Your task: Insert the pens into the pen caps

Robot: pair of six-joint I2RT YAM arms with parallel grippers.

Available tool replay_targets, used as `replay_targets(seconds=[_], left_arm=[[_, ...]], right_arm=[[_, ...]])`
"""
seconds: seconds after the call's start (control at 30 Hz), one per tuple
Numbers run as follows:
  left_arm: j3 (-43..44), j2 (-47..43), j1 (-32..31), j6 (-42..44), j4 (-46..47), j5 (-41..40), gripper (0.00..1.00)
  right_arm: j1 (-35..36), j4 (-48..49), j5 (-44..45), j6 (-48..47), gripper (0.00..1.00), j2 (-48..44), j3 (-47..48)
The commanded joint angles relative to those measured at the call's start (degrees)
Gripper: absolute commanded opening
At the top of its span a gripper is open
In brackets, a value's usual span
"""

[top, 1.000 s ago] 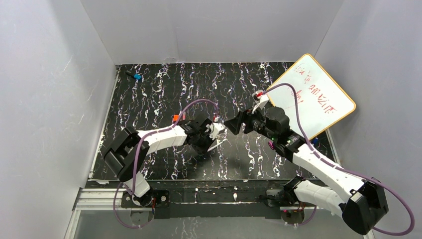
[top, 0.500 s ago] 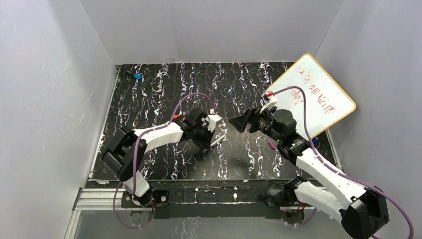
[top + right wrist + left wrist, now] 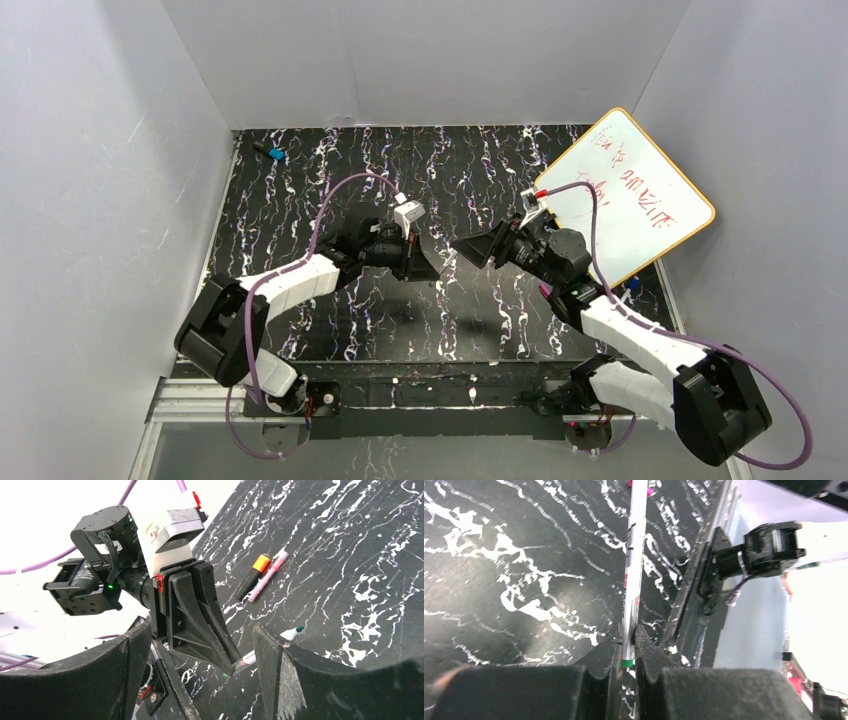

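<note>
White-grey pen (image 3: 633,570) clamped in left fingers (image 3: 608,655); right fingers (image 3: 117,680) spread wide

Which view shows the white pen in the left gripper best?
Left wrist: the white pen shows almost whole, clamped in the left gripper. The right wrist view shows only two short pieces of it. From the top it is only a small light stick between the two grippers.

Plain white walls (image 3: 420,60) box in a black table (image 3: 300,180) streaked with white, and a whiteboard (image 3: 650,190) with red scribbles sits tilted by the right wall.
</note>
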Motion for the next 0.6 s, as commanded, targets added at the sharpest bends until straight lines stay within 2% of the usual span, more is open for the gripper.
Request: replay_targets(seconds=[0.0,0.07,0.13,0.17,0.3,0.4,0.57], left_arm=[[-1.66,-3.33,0.27,-9.48,13.46,5.56,0.0],[-1.38,-4.46,0.44,-9.5,13.23,4.75,0.0],[-0.76,-5.82,1.03,-7.41,10.47,2.96,0.0],[-0.79,-5.76,1.11,-7.68,10.8,3.01,0.0],[-0.94,-5.24,1.24,-11.0,16.06,4.4,0.0],[0.11,-4.09,1.22,-14.01,19.41,6.64,0.0],[0.09,-3.86,1.15,-14.58,20.11,7.38,0.0]], right_arm=[[-0.2,12.46,-0.27,4.04,0.8,1.08,-1.56],[-0.21,11.54,4.32,4.81,0.77,-1.03,-2.75],[-0.2,4.55,15.53,4.59,0.75,-10.18,-6.11],[-0.21,2.29,16.43,3.92,0.75,-11.72,-6.4],[-0.25,6.11,12.49,6.16,0.75,-7.77,-7.07],[-0.28,16.65,8.83,8.86,0.74,0.34,-6.97],[-0.19,21.54,6.92,9.4,0.74,4.03,-5.32]])
